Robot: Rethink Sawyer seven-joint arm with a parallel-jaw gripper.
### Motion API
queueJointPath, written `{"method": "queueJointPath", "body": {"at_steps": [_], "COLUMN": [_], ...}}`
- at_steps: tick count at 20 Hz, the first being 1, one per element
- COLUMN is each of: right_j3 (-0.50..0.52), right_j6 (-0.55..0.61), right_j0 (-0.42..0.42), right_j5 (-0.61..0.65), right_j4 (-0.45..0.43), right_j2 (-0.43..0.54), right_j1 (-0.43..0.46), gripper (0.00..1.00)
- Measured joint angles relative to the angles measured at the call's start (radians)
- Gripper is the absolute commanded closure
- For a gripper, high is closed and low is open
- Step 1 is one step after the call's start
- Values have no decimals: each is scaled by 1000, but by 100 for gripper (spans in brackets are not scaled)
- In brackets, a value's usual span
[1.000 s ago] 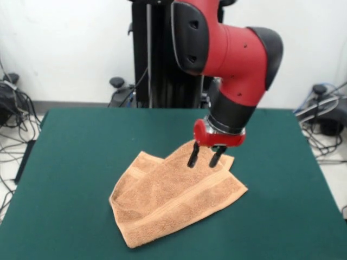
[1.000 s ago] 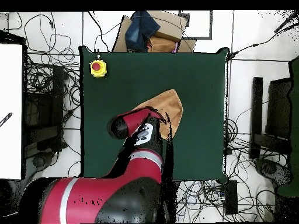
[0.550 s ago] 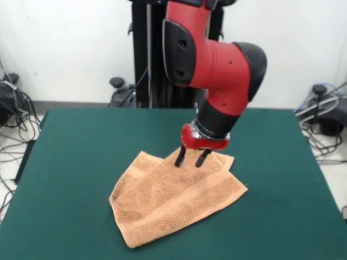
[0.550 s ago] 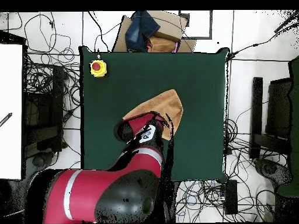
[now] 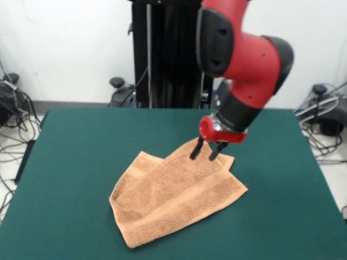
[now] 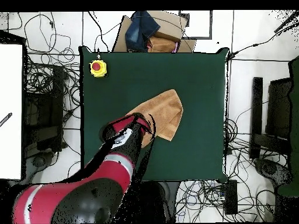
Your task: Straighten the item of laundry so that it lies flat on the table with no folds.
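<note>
The item of laundry (image 5: 173,195) is a peach-orange towel lying crumpled on the green table (image 5: 81,162), with overlapping folded layers and a woven band along its near edge. My gripper (image 5: 203,157) hangs open just above the towel's far right corner, with nothing between its fingers. In the overhead view the towel (image 6: 164,109) shows near the table's (image 6: 198,76) middle, and the red arm (image 6: 114,166) covers its lower left part.
A yellow box with a red button (image 6: 98,67) sits at one table corner. A cardboard box with dark cloth (image 6: 153,34) lies beyond the table's edge. Cables cover the floor on all sides. The black pedestal column (image 5: 162,54) stands behind the table.
In the front view the gripper swung left over the towel's far edge, then back right to about where it started, staying open. The towel has not moved.
</note>
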Motion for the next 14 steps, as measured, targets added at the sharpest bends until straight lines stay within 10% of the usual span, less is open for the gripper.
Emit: {"method": "queueJointPath", "body": {"at_steps": [14], "right_j3": [-157], "right_j6": [56], "right_j0": [165], "right_j5": [87], "right_j4": [112], "right_j2": [-277], "right_j1": [206], "gripper": [0]}}
